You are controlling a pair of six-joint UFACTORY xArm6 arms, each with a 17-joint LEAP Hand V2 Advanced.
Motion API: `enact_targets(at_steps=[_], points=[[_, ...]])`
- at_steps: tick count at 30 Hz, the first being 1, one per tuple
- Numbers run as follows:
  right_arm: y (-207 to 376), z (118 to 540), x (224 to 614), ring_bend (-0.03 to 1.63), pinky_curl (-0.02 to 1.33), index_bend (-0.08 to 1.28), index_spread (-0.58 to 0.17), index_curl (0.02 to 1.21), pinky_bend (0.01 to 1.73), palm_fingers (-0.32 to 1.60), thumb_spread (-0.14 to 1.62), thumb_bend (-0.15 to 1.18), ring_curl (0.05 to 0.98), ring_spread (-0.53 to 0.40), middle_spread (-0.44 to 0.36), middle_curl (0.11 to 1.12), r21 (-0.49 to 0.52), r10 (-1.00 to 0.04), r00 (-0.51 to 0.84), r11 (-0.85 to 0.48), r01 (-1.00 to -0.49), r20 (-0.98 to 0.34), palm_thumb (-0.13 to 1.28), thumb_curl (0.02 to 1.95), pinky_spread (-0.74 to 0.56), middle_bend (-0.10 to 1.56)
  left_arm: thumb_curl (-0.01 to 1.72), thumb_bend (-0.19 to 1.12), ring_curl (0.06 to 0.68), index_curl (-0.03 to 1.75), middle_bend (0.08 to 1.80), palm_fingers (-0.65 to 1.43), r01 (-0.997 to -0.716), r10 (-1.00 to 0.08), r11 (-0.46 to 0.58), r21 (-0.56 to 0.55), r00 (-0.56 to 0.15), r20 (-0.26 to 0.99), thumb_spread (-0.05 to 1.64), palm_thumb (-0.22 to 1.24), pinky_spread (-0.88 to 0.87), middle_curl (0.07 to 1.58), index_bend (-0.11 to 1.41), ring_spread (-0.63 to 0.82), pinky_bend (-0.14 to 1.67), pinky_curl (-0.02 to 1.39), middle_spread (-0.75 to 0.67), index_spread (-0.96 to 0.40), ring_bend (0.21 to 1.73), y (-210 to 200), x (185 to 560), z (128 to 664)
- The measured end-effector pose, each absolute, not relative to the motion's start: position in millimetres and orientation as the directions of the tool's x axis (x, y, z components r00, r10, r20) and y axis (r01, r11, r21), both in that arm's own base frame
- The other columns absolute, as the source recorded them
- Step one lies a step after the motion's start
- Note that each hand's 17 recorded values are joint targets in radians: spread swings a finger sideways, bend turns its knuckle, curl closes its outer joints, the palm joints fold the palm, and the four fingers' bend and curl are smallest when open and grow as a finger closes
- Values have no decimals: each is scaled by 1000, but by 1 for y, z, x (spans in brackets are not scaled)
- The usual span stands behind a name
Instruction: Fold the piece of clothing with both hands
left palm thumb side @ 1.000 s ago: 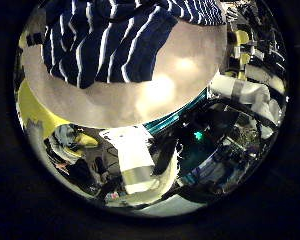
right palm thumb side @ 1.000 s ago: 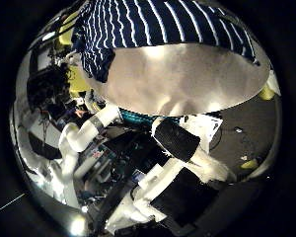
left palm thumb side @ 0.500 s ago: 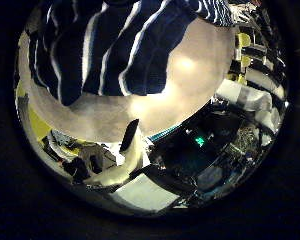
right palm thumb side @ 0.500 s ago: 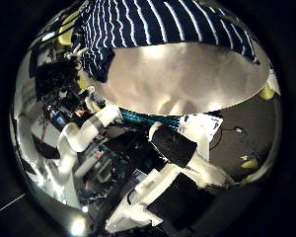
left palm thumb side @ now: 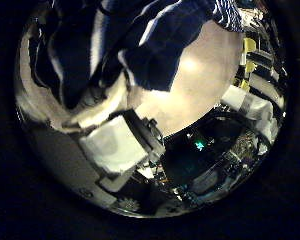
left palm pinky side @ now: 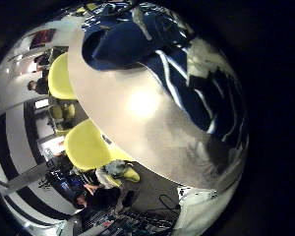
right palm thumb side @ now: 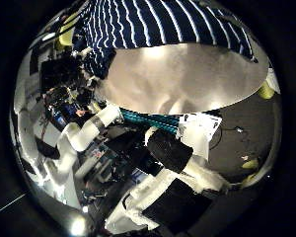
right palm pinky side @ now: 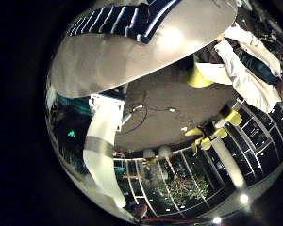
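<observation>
Left hand (left palm thumb side: 115, 140) closes in on the striped garment (right palm thumb side: 163, 25)!
Soft navy-white folds crumple against its fingers, grip unclear; right hand's empty.

navy garment (right palm thumb side: 168, 25) with white stripes, seemingly pale tabletop (right palm thumb side: 178, 79)

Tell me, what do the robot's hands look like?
The left hand is built from chunky white blocks with dark bits between them. The right hand has rounded black and white parts, and one long white piece shows in its little finger side view.
</observation>
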State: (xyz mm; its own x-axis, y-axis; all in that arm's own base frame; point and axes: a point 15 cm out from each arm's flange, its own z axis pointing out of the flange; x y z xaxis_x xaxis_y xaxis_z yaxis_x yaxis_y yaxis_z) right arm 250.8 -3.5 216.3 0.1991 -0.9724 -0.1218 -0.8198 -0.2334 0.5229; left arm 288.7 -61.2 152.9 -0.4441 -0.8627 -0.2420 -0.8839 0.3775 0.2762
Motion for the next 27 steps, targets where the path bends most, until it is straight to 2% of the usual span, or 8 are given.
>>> enact_targets(at_steps=[4, 11, 19, 27], points=[[-9, 216, 251, 737, 186, 165, -308, 321, 514, 320, 1196, -21, 255, -49, -82, 431, 522, -975, 183, -221, -824, -124, 440, 317, 316, 369, 430, 3, 366, 429, 745, 1137, -892, -868, 381, 244, -436, -239, 1014, 791, -614, 651, 294, -475, 1009, 564, -378, -358, 1082, -66, 296, 161], [-10, 211, 255, 771, 185, 173, -314, 323, 520, 344, 1177, -12, 267, -101, -100, 439, 508, -970, 203, -243, -826, -133, 496, 330, 263, 386, 452, -17, 414, 550, 804, 1107, -901, -873, 376, 215, -422, -242, 1048, 814, -660, 714, 373, -521, 1066, 578, -508, -498, 1123, -68, 300, 181], [-14, 186, 286, 736, 188, 161, -281, 320, 518, 275, 1102, -19, 267, -136, -119, 452, 387, -969, 223, -246, -889, -105, 546, 350, 180, 418, 468, -16, 440, 666, 820, 1082, -898, -873, 360, 252, -420, -248, 1060, 820, -673, 751, 362, -531, 1099, 581, -563, -572, 1129, -65, 298, 210], [12, 156, 287, 702, 196, 169, -258, 325, 515, 239, 1041, -22, 266, -142, -115, 450, 352, -950, 298, -310, -883, -89, 600, 367, 124, 406, 484, -18, 459, 783, 818, 1072, -897, -882, 344, 278, -410, -234, 1062, 822, -664, 783, 315, -524, 1113, 581, -587, -622, 1128, -67, 304, 252]])
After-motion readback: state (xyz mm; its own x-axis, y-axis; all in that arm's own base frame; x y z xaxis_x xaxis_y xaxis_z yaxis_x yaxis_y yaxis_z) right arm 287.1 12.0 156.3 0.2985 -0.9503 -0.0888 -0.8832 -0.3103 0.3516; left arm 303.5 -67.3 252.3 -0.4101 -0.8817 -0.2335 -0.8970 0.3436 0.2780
